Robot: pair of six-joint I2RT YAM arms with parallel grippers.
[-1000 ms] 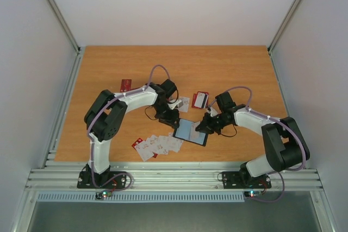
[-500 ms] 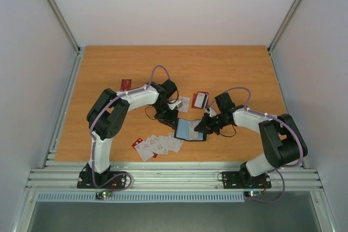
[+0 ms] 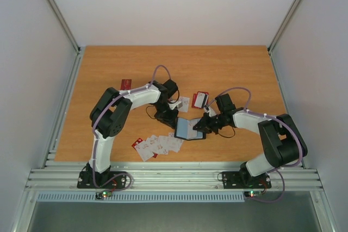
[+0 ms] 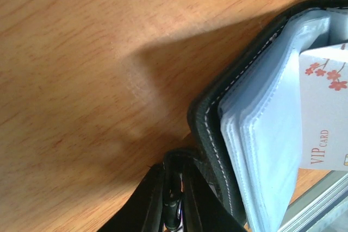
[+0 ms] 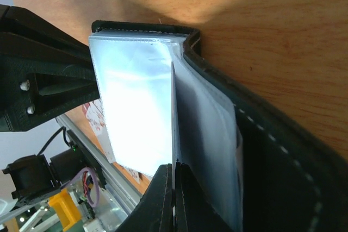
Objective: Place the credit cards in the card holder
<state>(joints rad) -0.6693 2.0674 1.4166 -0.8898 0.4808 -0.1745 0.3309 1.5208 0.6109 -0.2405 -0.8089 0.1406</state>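
The black card holder (image 3: 182, 129) lies open mid-table, pale bluish sleeves up. My left gripper (image 3: 172, 120) is shut on its black left cover; in the left wrist view the fingers (image 4: 147, 205) pinch the cover edge (image 4: 202, 134) beside the sleeves (image 4: 261, 150). My right gripper (image 3: 202, 127) is shut on a white card; in the right wrist view (image 5: 175, 188) the card shows edge-on (image 5: 173, 112) between the sleeves (image 5: 136, 107). The same card, with red flowers, sticks out of the holder in the left wrist view (image 4: 326, 107).
A fan of several white and red cards (image 3: 157, 145) lies near the front edge. A red card (image 3: 125, 84) lies at the left back. Two cards (image 3: 200, 100) and a white card (image 3: 184, 104) lie behind the holder. Side rails border the table.
My right gripper has moved slightly left with the card, toward the holder's fold. The holder's right side has drawn in. The left gripper has closed on the cover.
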